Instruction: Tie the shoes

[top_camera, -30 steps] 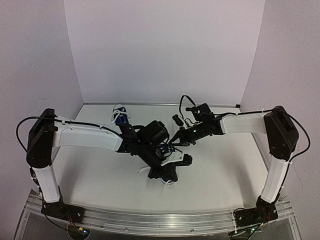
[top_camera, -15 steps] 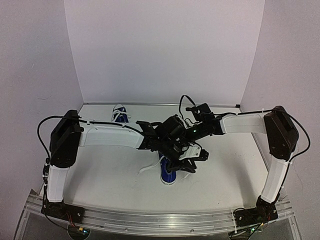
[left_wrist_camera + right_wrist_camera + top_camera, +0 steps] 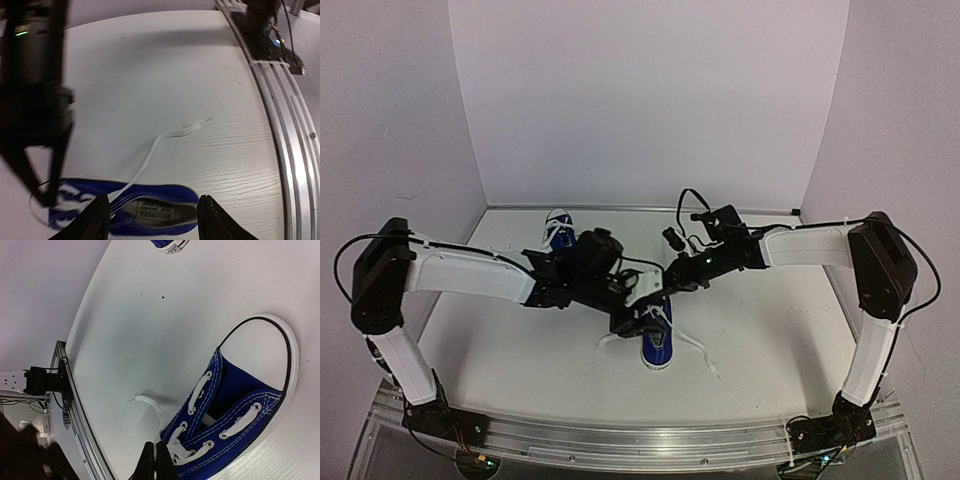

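Our right gripper point(image 3: 154, 460) has fingers pressed together at the white lace point(image 3: 147, 401) of one shoe point(image 3: 240, 410). Our left gripper point(image 3: 154, 220) hangs spread above it; its insole label point(image 3: 155, 214) blurs beyond reading. The other shoe point(image 3: 558, 232) lies at the table's point(image 3: 500, 340) far edge.

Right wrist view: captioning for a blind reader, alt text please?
A blue sneaker with white laces lies on a white table, toe cap rightward. The right gripper, jaws shut, sits at its laces, bottom centre; a second shoe peeks in at top.
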Available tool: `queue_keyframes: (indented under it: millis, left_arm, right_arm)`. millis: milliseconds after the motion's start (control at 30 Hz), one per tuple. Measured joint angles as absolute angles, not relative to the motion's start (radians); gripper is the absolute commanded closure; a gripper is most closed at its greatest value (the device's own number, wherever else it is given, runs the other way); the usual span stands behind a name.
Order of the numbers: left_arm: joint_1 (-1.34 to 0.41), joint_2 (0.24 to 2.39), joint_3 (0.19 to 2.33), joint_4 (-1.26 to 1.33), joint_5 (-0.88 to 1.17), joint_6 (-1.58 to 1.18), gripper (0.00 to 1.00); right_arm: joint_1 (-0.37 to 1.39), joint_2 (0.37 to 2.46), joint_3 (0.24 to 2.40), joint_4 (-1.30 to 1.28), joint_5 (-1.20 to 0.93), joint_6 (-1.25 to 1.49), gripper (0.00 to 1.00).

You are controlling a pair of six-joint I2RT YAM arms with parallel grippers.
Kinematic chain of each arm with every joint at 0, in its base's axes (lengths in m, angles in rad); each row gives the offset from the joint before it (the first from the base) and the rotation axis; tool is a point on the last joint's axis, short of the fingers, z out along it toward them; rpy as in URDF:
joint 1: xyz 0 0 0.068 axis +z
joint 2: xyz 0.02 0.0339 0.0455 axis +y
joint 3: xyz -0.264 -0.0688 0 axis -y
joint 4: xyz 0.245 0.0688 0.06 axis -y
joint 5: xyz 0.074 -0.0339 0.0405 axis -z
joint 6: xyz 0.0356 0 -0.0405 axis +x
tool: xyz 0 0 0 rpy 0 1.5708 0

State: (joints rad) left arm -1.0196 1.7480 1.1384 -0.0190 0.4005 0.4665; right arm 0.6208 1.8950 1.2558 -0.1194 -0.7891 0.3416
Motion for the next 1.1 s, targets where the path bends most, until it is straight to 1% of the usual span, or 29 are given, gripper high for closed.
queue_keyframes:
  millis: [100, 200, 400, 567, 667, 767, 900, 1100]
  left_arm:
    - [-0.932, 1.62, 1.009, 0.077, 0.335, 0.377, 0.4]
    - [-0.888, 1.554, 0.923, 0.14, 0.267, 0.302, 0.43]
    - [-0.873, 1.542, 0.803, 0.224, 0.235, 0.193, 0.52]
    - [-0.844, 1.558, 0.75, 0.316, 0.268, 0.135, 0.54]
    - [-0.834, 1.586, 0.741, 0.384, 0.295, 0.116, 0.54]
    - [-0.833, 1.617, 0.74, 0.432, 0.326, 0.105, 0.52]
    - [-0.833, 1.639, 0.738, 0.469, 0.356, 0.103, 0.47]
    - [-0.833, 1.642, 0.738, 0.493, 0.387, 0.104, 0.46]
  right_arm:
    - [0.64, 1.895, 1.266, -0.117, -0.791, 0.348, 1.0]
    - [0.665, 1.896, 1.287, -0.114, -0.792, 0.355, 1.0]
    - [0.707, 1.934, 1.336, -0.104, -0.793, 0.369, 0.94]
    - [0.724, 1.963, 1.338, -0.101, -0.795, 0.379, 0.88]
    - [0.731, 1.965, 1.338, -0.101, -0.795, 0.383, 0.82]
    - [0.736, 1.966, 1.342, -0.101, -0.796, 0.386, 0.71]
    - [0.742, 1.974, 1.353, -0.1, -0.801, 0.387, 0.61]
    - [0.743, 1.974, 1.358, -0.116, -0.801, 0.377, 0.48]
